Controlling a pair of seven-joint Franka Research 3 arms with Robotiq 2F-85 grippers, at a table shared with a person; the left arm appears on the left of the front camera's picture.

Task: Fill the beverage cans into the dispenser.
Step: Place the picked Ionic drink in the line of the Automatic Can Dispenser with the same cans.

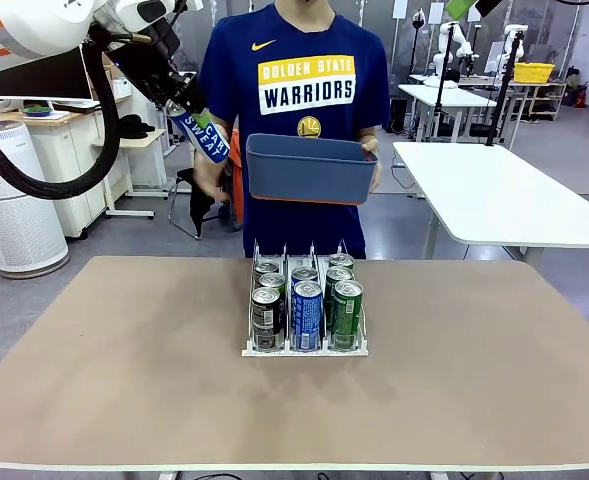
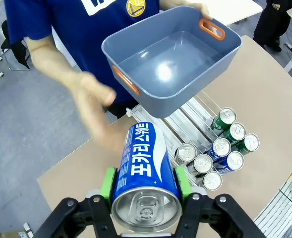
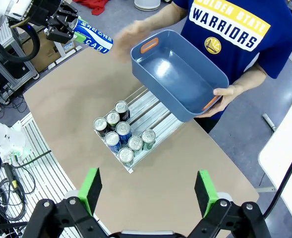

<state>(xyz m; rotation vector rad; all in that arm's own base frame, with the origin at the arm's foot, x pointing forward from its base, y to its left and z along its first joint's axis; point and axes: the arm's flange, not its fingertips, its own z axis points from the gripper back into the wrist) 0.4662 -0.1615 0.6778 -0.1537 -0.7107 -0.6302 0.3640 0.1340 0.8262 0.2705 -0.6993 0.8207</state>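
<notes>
Left gripper (image 2: pixel 145 184) is grasping one Pocari Sweat can (image 2: pixel 145 171); right gripper (image 3: pixel 149 191) is gaping.
Dispenser (image 1: pixel 305 349) is holding apparently eight cans (image 3: pixel 122 135); person is holding one blue bin (image 1: pixel 311 168).

Blue-and-white can (image 1: pixel 202 135), grey-blue bin (image 1: pixel 311 168) with orange handles, tan table (image 1: pixel 124 360).

From our side we face across the dispenser (image 1: pixel 305 312) toward the person. Our left wrist camera sits close above it, our right wrist camera higher; all three views share it.
</notes>
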